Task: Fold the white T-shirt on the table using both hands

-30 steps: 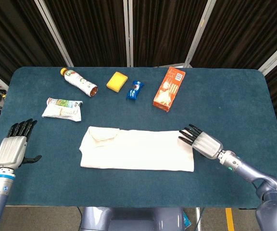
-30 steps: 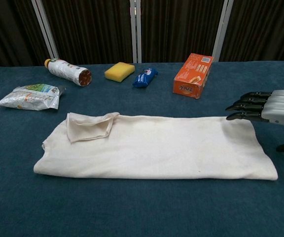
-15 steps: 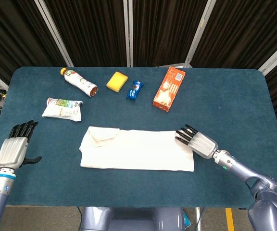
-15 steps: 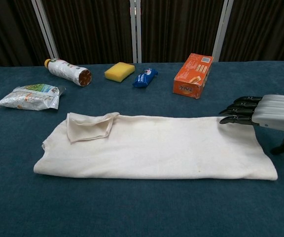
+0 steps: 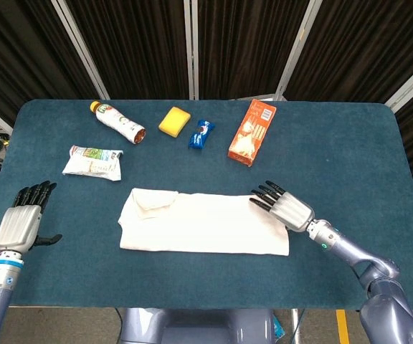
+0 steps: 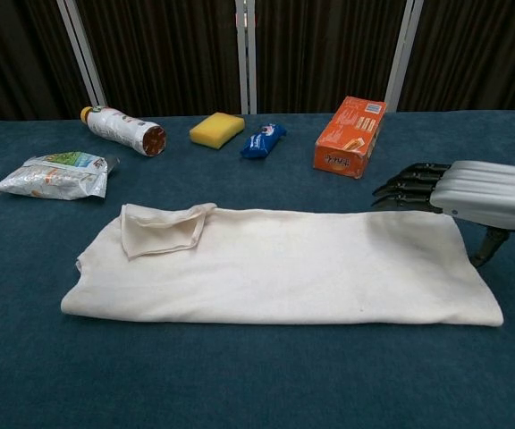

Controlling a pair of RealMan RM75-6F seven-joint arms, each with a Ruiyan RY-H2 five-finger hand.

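Note:
The white T-shirt (image 5: 199, 222) (image 6: 275, 266) lies folded into a long band across the middle of the blue table (image 5: 335, 143), with a small flap turned over near its left end. My right hand (image 5: 284, 206) (image 6: 472, 192) hovers flat over the shirt's right end, fingers stretched out toward the left, holding nothing. My left hand (image 5: 21, 221) stays open near the table's left edge, well away from the shirt; the chest view does not show it.
Along the far side lie a bottle on its side (image 5: 117, 122), a yellow sponge (image 5: 174, 120), a blue packet (image 5: 201, 133) and an orange box (image 5: 252, 132). A snack bag (image 5: 92, 161) sits left of the shirt's far corner.
My right hand has slid leftward, from beside the shirt's right edge to above its right end. The left hand and the shirt have stayed put.

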